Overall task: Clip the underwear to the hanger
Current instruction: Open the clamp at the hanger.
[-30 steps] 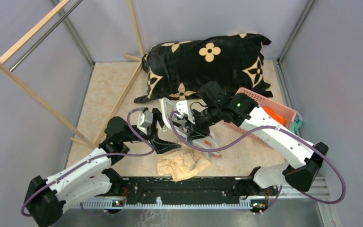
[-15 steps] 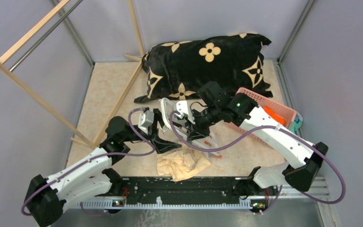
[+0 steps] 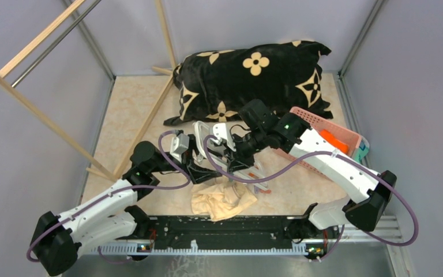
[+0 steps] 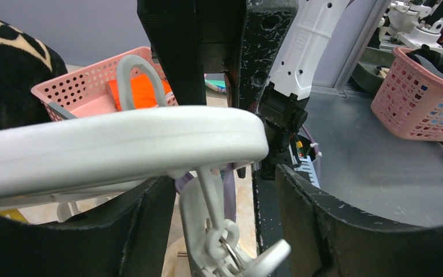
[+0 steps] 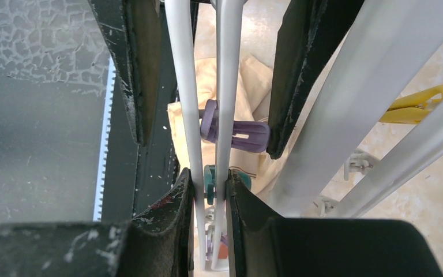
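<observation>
Hanger (image 4: 121,141) in my jaws, underwear (image 3: 224,200) on the bench (image 3: 132,115) below it.
My right jaws are narrow, pinching two thin white bars of the hanger; my left jaws stand wide on either side of a white clip (image 4: 210,231) dangling below its thick outer bar; the hanger sits mid-bench, just left of the pink basket (image 3: 346,134); the underwear lies crumpled just near of the hanger, by the bench's near edge; a purple clip (image 5: 239,135) and a teal clip (image 5: 209,179) hang over the cream fabric; whether either clip grips it, I cannot tell.
</observation>
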